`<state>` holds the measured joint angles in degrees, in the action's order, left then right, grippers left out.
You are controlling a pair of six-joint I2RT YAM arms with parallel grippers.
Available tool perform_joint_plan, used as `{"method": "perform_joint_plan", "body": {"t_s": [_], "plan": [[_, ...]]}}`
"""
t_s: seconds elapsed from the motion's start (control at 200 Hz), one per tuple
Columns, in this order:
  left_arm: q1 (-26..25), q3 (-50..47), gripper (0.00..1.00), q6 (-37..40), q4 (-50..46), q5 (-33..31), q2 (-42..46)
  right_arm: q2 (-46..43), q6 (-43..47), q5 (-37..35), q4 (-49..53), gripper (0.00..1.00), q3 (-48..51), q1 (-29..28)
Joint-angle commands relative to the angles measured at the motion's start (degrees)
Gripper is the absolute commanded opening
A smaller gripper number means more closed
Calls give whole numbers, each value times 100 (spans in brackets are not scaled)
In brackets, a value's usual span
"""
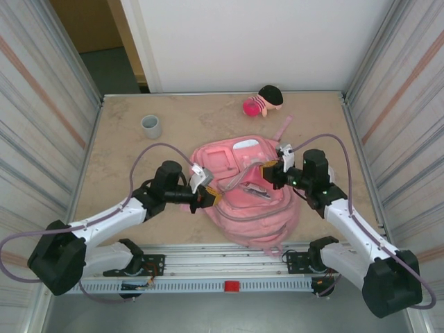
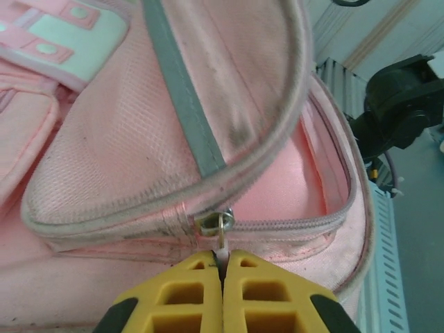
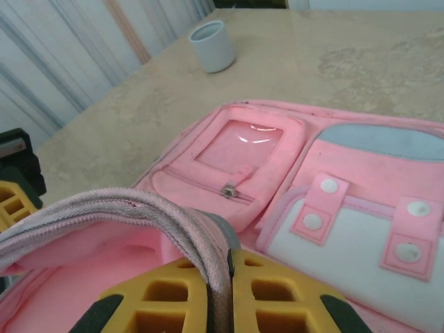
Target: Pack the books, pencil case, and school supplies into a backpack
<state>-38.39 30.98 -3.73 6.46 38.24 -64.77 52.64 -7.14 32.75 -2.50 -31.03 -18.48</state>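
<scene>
Left pincer (image 2: 222, 267) clamps the zipper pull (image 2: 222, 244); right pincer (image 3: 219, 270) clamps the backpack rim (image 3: 139, 206).

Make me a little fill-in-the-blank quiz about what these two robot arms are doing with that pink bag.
1. The zipper pull is pinched by the left hand, whose pads are coloured ____.
2. The right hand grips the rim of the backpack, whose main compartment is not closed but ____.
3. The grey cup stands on the ____ arm's side of the table.
4. The plush doll is pink and ____.
Missing words: yellow; open; left; black.
</scene>
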Motion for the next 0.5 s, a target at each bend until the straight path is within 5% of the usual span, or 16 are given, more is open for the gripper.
{"method": "perform_joint_plan", "body": {"t_s": [0.0,0.13,0.271,0.496], "plan": [[-38,110,0,-102,-124,-462,162,-490,-437,-324,719,43,-424,-41],[-28,141,0,-6,-236,-595,86,-1035,-2166,-645,1961,56,-549,-92],[-28,156,0,99,-357,-785,44,-1599,-3702,-448,3377,58,-716,-218],[-19,109,0,152,-302,-777,49,-2922,-6035,-782,3268,63,-13,-1341]]}}
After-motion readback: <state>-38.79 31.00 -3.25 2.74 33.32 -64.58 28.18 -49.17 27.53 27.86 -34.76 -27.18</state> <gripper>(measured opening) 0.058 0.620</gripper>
